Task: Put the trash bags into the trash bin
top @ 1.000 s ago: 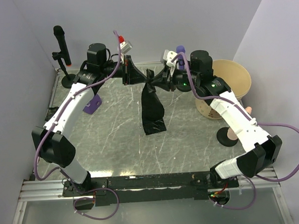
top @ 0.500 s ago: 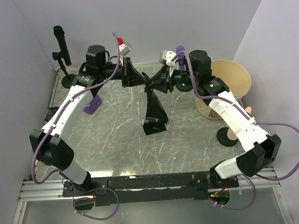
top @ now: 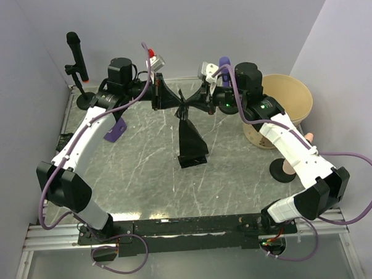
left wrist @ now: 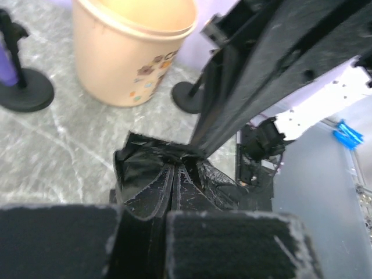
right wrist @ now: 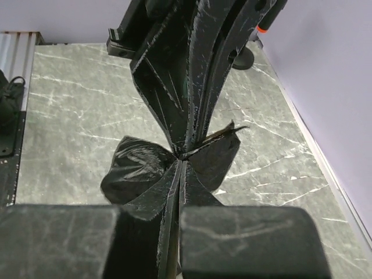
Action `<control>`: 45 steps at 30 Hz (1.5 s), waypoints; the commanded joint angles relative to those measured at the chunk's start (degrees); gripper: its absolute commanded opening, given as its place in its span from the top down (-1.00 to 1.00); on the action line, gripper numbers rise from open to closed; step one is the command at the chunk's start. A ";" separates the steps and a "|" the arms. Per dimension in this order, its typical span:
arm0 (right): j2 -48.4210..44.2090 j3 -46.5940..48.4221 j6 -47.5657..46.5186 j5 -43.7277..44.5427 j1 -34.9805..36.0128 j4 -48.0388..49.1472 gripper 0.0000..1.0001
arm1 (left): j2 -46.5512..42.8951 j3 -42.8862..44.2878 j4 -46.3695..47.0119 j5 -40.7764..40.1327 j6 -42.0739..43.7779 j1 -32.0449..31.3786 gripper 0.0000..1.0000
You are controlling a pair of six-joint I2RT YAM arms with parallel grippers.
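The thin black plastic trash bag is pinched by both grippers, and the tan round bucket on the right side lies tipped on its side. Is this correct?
Not fully. The tan round plastic bucket stands upright, mouth up; the left wrist view shows it. The rest holds: the left gripper and the right gripper are both shut on the thin black plastic trash bag.

Our left gripper (left wrist: 163, 216) fills the bottom edge, its padded jaws closed on a glossy black crinkled plastic film bag (left wrist: 148, 174). The right gripper (left wrist: 196, 146) slants in from the upper right, pinching the same bag. Behind, a round tapered tan bucket (left wrist: 116, 64) stands on the grey marbled bench (left wrist: 52, 157) between two black round stand bases (left wrist: 26, 96).
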 commanded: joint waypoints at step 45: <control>-2.05 2.29 -5.38 4.14 -2.46 -2.03 1.00 | 5.00 8.26 -11.61 -16.99 8.33 -2.63 0.28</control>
